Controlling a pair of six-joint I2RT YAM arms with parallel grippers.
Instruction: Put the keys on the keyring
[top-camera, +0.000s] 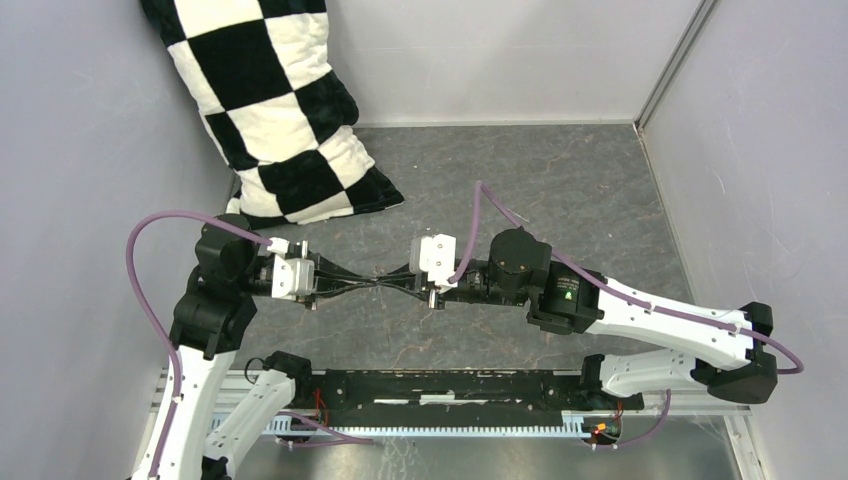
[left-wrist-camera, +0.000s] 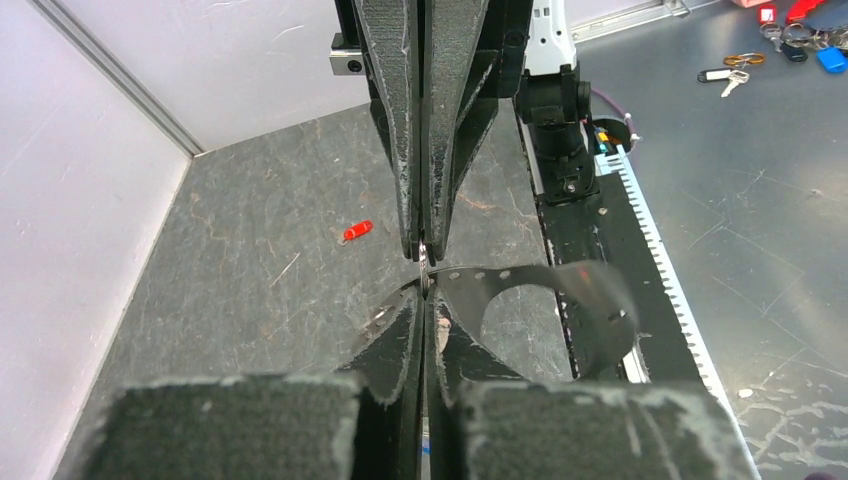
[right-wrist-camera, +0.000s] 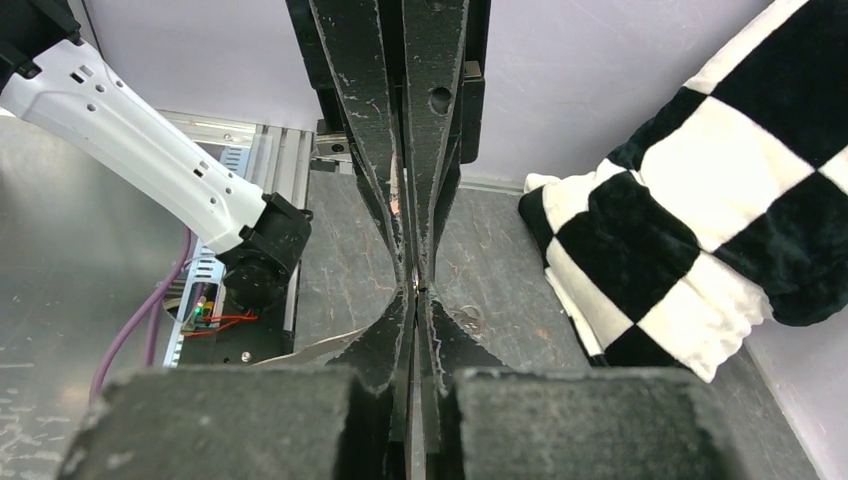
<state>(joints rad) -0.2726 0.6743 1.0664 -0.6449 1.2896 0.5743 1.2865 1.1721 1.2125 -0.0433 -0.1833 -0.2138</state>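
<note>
My two grippers meet tip to tip above the middle of the table, the left gripper (top-camera: 372, 285) reaching in from the left and the right gripper (top-camera: 386, 285) from the right. Both are shut. The keyring (left-wrist-camera: 560, 300), a thin grey band loop with small holes, is held off the table and bulges toward the near rail. Its end is pinched where the left gripper (left-wrist-camera: 425, 292) and right gripper (left-wrist-camera: 425, 256) touch. In the right wrist view a strip of the keyring (right-wrist-camera: 320, 348) shows beside my right gripper (right-wrist-camera: 416, 292). A red key (left-wrist-camera: 357, 231) lies on the table, apart from both.
A black-and-white checkered pillow (top-camera: 275, 110) leans in the far left corner. The black base rail (top-camera: 440, 390) runs along the near edge. Several other keys and tags (left-wrist-camera: 780, 45) lie on the metal surface beyond the rail. Grey walls close the table on three sides.
</note>
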